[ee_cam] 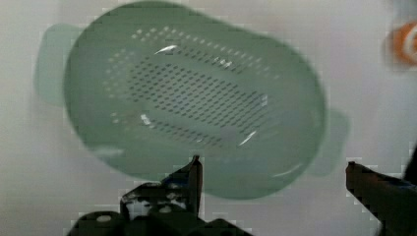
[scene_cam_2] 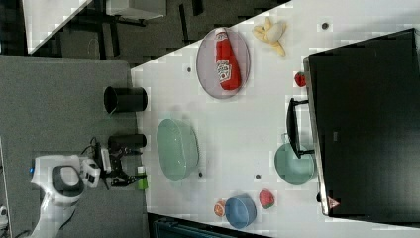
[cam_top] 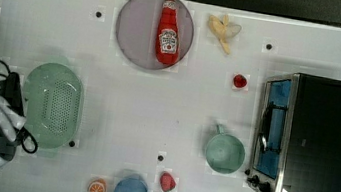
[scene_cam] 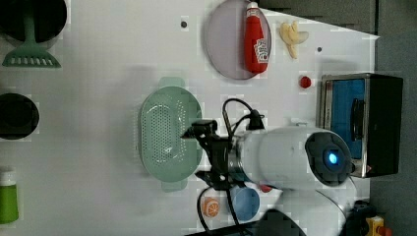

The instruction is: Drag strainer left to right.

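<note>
Hovering wide open and empty, end effector [ee_cam: 273, 169] above strainer [cam_top: 52, 104], mug [cam_top: 224, 152] well apart, toaster oven [cam_top: 311, 141] beyond

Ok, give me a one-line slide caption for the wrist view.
Open gripper poised over the mint-green strainer's rim, nothing held.

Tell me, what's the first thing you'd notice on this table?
The bright red ketchup bottle lying on the round grey plate at the top view's upper edge jumps out first. Next comes the big mint-green strainer on the top view's left, with the robot's open gripper hanging high above its rim. A black toaster oven sits on the top view's right.
</note>
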Robot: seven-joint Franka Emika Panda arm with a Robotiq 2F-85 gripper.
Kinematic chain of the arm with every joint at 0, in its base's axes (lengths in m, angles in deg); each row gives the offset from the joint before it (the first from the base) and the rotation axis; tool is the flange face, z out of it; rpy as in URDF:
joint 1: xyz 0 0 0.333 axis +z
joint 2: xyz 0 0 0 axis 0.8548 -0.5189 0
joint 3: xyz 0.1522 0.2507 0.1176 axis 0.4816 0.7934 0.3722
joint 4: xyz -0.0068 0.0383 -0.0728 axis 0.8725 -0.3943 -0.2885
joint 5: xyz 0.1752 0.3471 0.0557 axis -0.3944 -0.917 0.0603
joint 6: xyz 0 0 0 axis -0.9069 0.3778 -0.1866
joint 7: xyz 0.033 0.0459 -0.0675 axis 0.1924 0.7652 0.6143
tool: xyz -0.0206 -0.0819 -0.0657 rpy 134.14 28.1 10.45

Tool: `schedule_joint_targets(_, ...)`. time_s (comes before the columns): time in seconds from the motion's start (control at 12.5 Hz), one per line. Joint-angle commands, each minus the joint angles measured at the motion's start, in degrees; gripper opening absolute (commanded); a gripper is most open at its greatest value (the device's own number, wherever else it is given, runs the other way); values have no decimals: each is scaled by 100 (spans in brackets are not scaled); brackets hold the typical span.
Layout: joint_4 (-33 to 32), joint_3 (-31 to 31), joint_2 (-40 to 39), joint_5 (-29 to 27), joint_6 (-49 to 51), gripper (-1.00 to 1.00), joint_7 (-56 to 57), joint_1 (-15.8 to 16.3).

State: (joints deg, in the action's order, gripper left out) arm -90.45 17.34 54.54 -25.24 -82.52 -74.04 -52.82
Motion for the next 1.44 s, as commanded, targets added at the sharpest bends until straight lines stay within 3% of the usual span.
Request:
schedule_joint_targets(0.08,-206,-185,-864,27,-1084,100,-946,-193)
schedule_joint_targets(0.32,-203,-475,-1547,588,-1933,100,-1086,-34)
schedule_joint_targets(0.72,-301,-1182,-1771,631,-2049,100,-1382,349)
schedule_joint_targets(1.44,-657,-1522,-1801,633,-2607,100,-1384,389)
